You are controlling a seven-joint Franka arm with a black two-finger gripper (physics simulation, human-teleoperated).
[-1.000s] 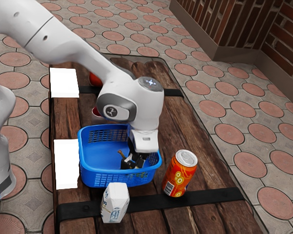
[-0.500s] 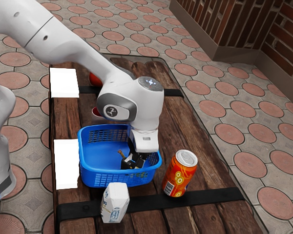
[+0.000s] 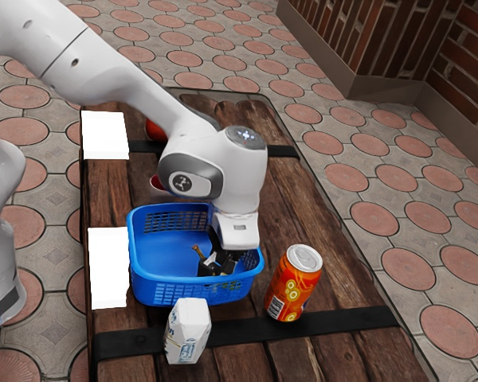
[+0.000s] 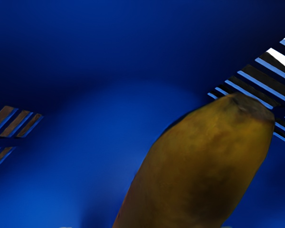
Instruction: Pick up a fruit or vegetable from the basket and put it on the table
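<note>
My gripper [image 3: 215, 264] is low inside the blue basket [image 3: 161, 253], at the end toward the exterior view's right, partly hidden by the hand and rim. Whether it holds anything cannot be made out. A small brownish-yellow tip [image 3: 197, 251] pokes up beside it. In the wrist view a large yellow-brown fruit, banana-like with a dark blunt end [image 4: 206, 161], lies close under the hand, against the blue basket floor [image 4: 104, 128]. The wooden table [image 3: 303, 231] carries the basket.
An orange can [image 3: 295, 282] stands just off the basket's corner, and a white carton [image 3: 188, 330] is near its front side. Behind the basket are a red-rimmed item [image 3: 158, 185] and a red object [image 3: 154, 130]. Two white rectangles [image 3: 107, 267] lie along the table edge.
</note>
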